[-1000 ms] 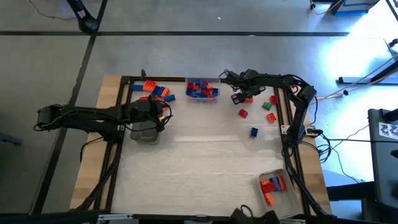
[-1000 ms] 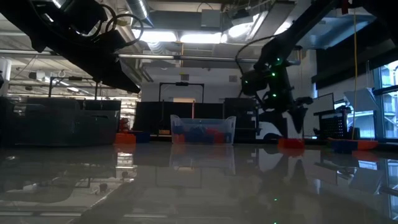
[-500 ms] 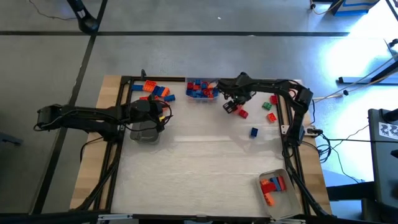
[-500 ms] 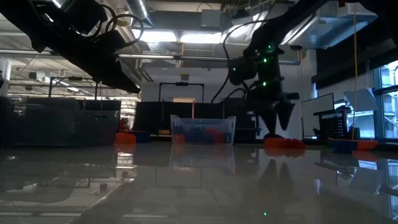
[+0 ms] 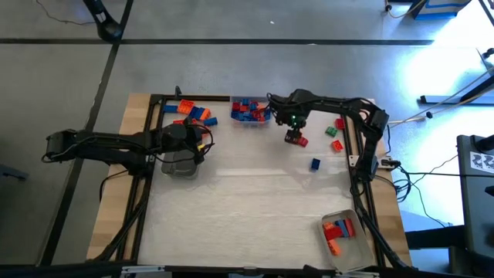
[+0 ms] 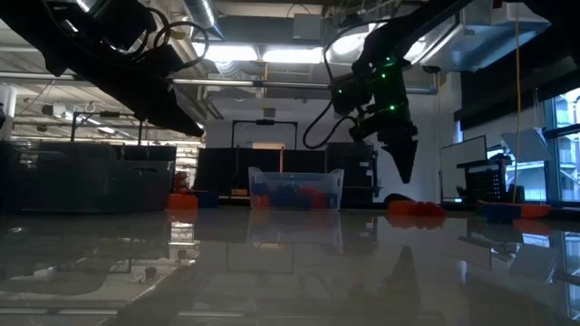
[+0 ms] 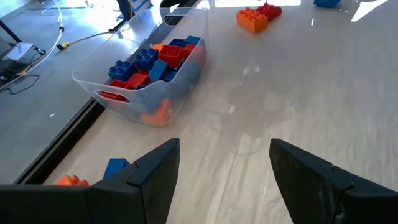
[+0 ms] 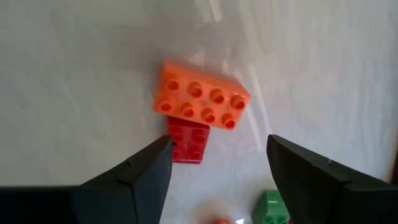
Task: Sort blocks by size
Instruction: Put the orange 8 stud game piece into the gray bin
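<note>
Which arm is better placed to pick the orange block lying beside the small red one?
Right: its open pincer hovers above the orange block. The left pincer waits far off.

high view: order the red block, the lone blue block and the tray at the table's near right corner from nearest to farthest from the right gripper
From the right gripper:
1. red block, right beside it.
2. lone blue block, farther along the right side.
3. corner tray, holding sorted blocks, farthest.

Grey concrete floor (image 5: 231,23) w/ dark seam lines around wood-edged table (image 5: 116,185). Low view: dim workshop, bright ceiling light panels (image 6: 263,54), exposed ducts, dark cabinets (image 6: 82,177) in the middle background, window (image 6: 566,136) far right.
</note>
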Tool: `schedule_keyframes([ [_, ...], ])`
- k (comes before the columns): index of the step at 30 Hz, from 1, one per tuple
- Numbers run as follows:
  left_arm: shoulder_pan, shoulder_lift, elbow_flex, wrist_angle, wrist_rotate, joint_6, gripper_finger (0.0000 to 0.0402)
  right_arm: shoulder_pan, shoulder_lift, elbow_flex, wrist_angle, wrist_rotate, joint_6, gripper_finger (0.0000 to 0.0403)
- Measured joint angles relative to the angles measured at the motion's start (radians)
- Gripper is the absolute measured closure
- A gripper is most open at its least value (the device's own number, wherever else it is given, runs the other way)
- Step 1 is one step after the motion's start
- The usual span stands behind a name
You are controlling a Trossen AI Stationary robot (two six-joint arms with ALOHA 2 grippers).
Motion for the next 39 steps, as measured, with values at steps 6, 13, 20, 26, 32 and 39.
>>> schedule_keyframes([
  [6,0.0,0.0,0.0,0.001,0.0,0.005,0.0167,0.0,-0.001,-0.058,0.054,-0.002,-0.158,0.0143],
  [13,0.0,0.0,0.0,0.002,0.0,0.034,0.0167,0.01,-0.002,-0.164,0.204,-0.02,-0.207,0.0143],
  [20,0.0,0.0,0.0,0.002,0.0,0.032,0.0167,0.026,-0.008,-0.205,0.352,0.009,-0.207,0.0143],
  [26,0.0,0.0,0.0,0.002,0.0,0.029,0.0167,0.034,-0.006,-0.206,0.435,-0.01,-0.155,0.0143],
  [32,0.0,0.0,0.0,0.002,0.0,0.019,0.0167,0.034,-0.004,-0.207,0.466,-0.015,-0.095,0.0143],
  [39,0.0,0.0,0.0,0.002,0.0,0.02,0.0167,0.034,-0.003,-0.208,0.471,-0.004,-0.199,0.0143],
])
